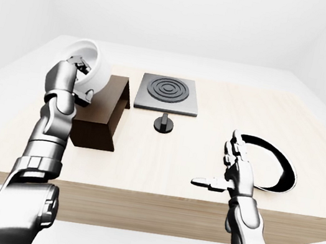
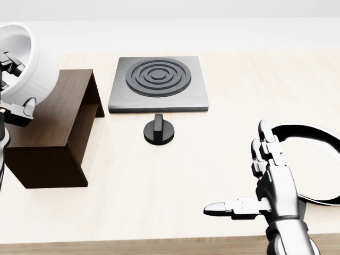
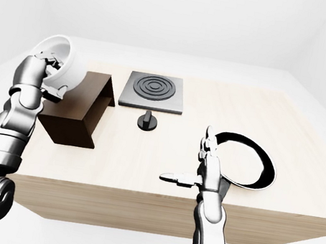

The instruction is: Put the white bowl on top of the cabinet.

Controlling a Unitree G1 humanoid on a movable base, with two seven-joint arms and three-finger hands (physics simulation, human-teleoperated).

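White walls and a pale floor surround a light wooden worktop (image 3: 144, 156). At its left end, the white bowl (image 2: 29, 61) is held tipped on its side in the left hand (image 2: 13, 87), above the left part of the dark brown cabinet (image 2: 50, 127); whether its lower edge touches the cabinet top cannot be told. The hand's fingers are closed over the bowl's rim, some reaching inside, and the head view cuts off both the bowl's left portion and most of the hand. The cabinet is open on its right side, its interior shadowed and hard to read.

Right of the cabinet lies a square grey stove plate (image 2: 158, 83) with dark concentric rings, and just below it in the head view stands a small black knob (image 2: 158, 130).

Lower right, the right hand (image 2: 265, 183) hangs above the worktop, empty, fingers straight up and thumb stretched left. Behind it a black ring-shaped object with a white inside (image 3: 250, 163) lies on the worktop; the hand hides part of it, and the head view crops its right edge.
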